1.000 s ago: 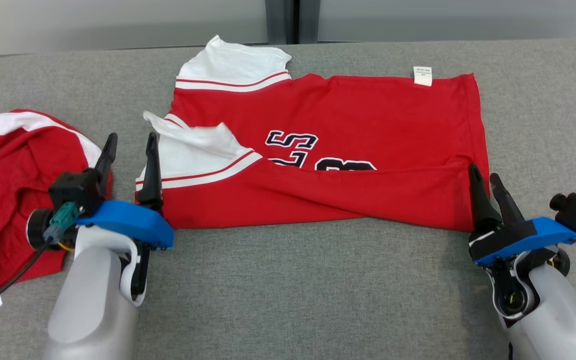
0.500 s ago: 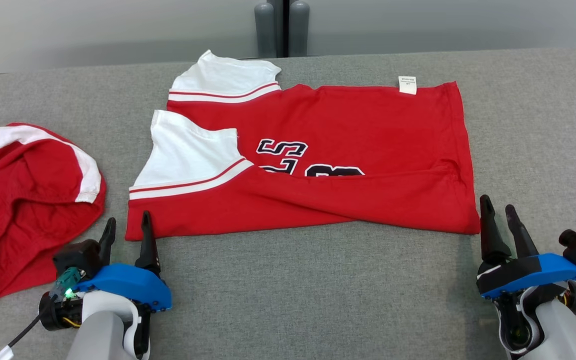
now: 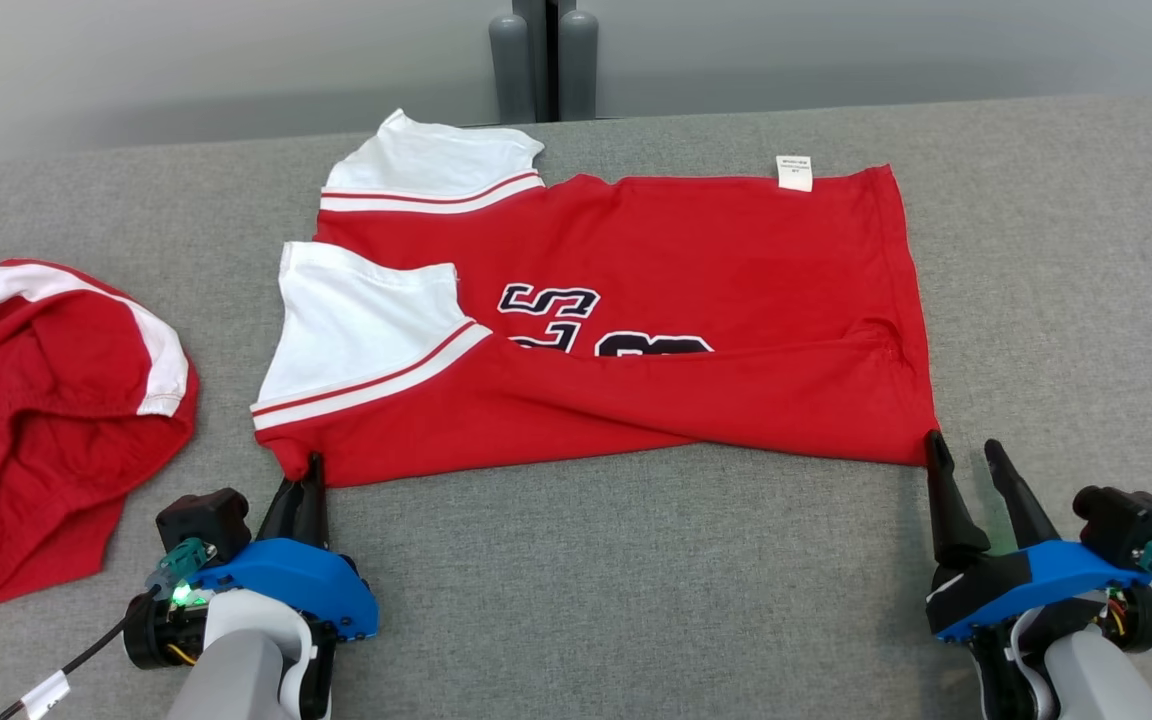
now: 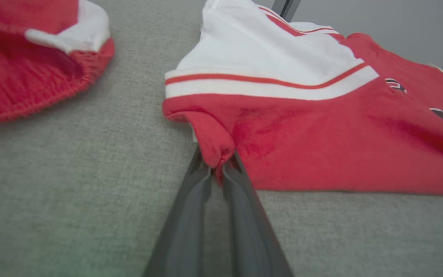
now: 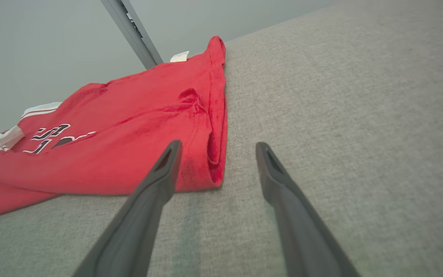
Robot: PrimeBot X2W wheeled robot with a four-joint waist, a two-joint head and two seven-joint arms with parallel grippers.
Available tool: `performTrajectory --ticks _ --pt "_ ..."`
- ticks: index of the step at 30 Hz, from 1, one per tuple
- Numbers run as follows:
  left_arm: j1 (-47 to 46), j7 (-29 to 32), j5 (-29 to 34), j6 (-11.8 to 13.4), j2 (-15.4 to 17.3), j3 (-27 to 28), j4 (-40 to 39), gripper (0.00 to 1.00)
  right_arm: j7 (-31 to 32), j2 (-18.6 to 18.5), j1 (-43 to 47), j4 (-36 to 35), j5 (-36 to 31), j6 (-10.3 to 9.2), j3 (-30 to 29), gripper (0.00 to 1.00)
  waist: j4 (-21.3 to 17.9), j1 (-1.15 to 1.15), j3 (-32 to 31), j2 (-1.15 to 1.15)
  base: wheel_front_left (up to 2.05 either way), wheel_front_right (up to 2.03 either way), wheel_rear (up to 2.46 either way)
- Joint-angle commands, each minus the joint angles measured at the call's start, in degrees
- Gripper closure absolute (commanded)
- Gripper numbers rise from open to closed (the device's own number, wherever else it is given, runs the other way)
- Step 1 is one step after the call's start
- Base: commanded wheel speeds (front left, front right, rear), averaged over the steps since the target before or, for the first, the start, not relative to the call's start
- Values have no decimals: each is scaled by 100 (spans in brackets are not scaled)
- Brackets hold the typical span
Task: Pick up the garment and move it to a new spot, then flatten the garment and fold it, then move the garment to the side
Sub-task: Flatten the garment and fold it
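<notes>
Garment (image 3: 636, 280) lies half-folded on the grey table (image 3: 636, 590), near-left corner pinched in the closed left gripper (image 3: 308, 478), right gripper (image 3: 964, 447) open beside the near-right corner, gripping nothing; a one-sided pull risks skewing the fold.

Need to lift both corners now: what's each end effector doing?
Left end effector: closed on the near left corner of the red jersey.
Right end effector: open at the near right corner, gripping nothing.
</notes>
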Motion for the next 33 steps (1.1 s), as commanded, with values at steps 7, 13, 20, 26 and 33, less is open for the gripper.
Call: performTrajectory --ticks 7,13,20,26,33 --pt "13 34 -225 -6 25 -226 67 100 -3 197 -85 280 -188 0 -65 0 86 1 50 1 0 0 0" --pt "41 33 -280 -6 62 -283 18 100 2 254 -217 622 -149 0 -79 31 142 1 71 1 0 0 0" --pt "12 32 -308 -5 56 -353 -85 100 42 359 -432 1321 378 3 151 100 195 1 126 1 0 0 0" --pt "39 27 -358 -6 64 -361 -236 100 35 105 -560 1233 660 6 327 100 252 1 131 1 0 0 0" --pt "186 18 -300 -5 94 -282 -555 100 -4 -152 -440 780 431 -1 -173 100 325 1 -86 1 0 0 0"
